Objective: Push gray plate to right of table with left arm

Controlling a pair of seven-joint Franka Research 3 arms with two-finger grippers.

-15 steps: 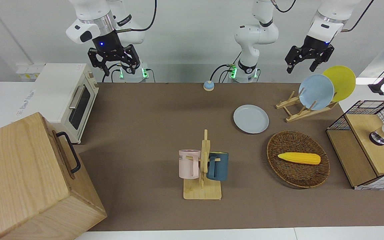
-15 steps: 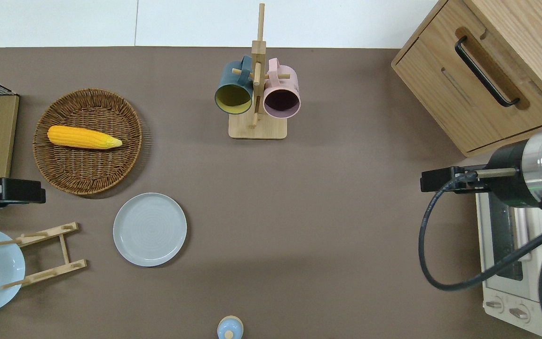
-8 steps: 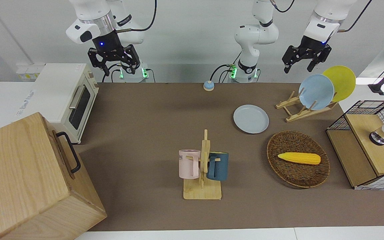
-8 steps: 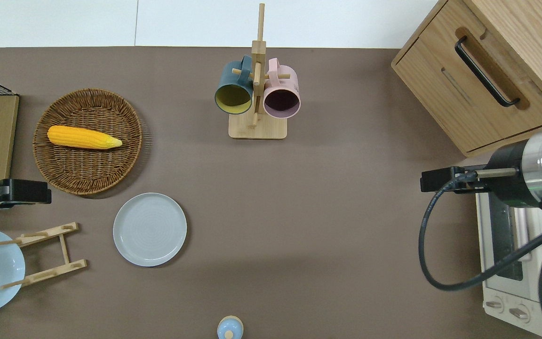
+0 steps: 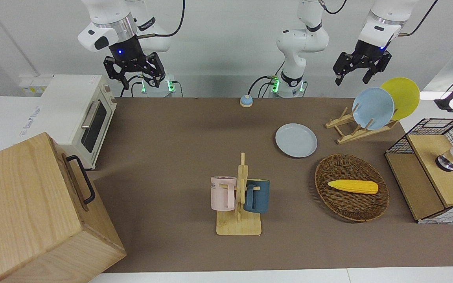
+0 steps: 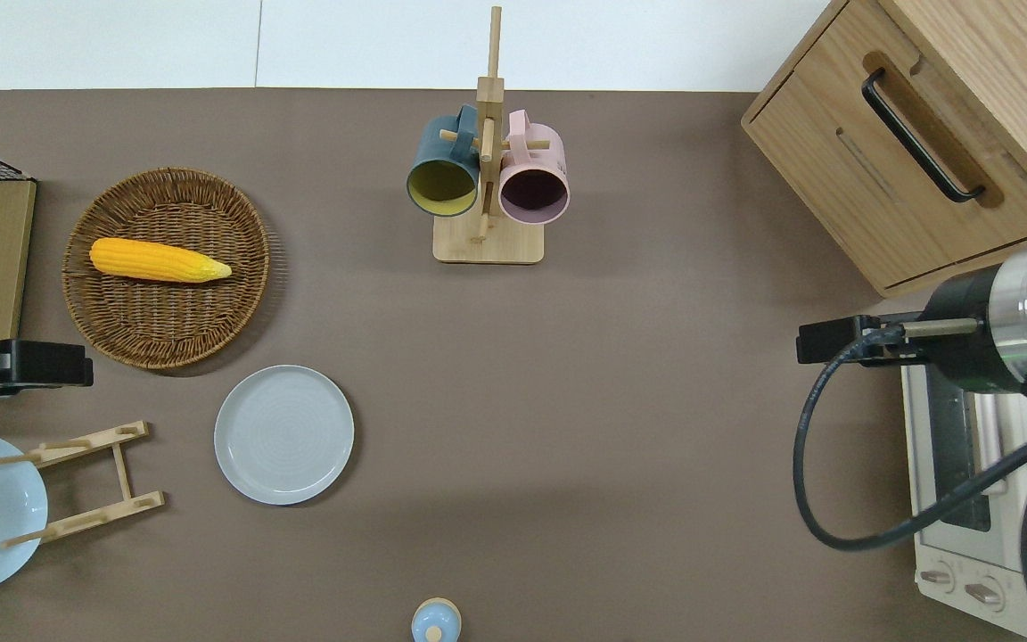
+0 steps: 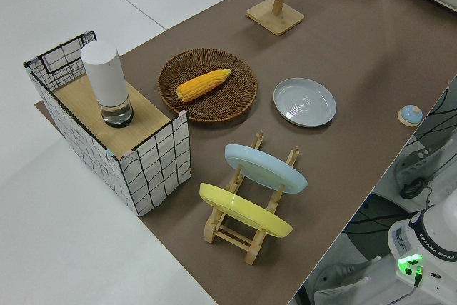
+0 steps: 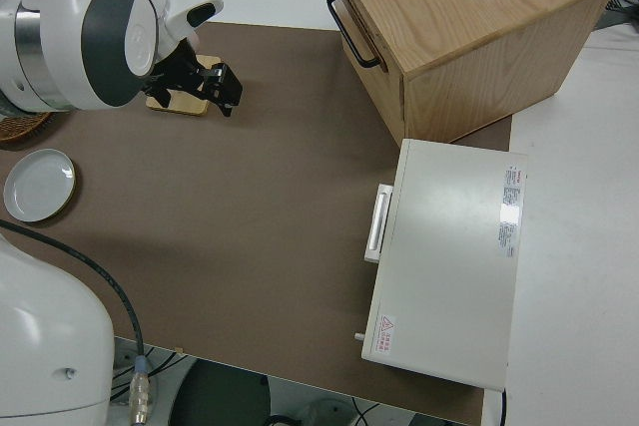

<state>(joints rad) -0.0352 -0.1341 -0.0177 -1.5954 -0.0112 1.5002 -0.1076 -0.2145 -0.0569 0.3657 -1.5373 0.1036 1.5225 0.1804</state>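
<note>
The gray plate (image 5: 296,140) (image 6: 283,434) lies flat on the brown table (image 5: 179,129) (image 6: 612,401), between the wicker basket and the wooden plate rack and a little toward the table's middle. My left gripper (image 5: 351,81) (image 6: 77,367) hangs high in the air with its jaws open and nothing in them. In the overhead view it is over the strip between basket and rack, toward the left arm's end from the plate and not touching it. The right gripper (image 5: 140,83) is parked and open.
A wooden rack (image 6: 114,440) holds a sky-blue plate (image 5: 372,108) and a yellow plate (image 5: 403,96). A wicker basket (image 6: 210,312) holds corn (image 6: 157,259). A mug rack (image 6: 487,241), a wire crate (image 5: 427,184), a toaster oven (image 5: 77,114), a wooden cabinet (image 5: 30,212) and a small blue knob (image 5: 246,101) stand around.
The left gripper has stayed about where it was. The gray plate and the right arm have not moved.
</note>
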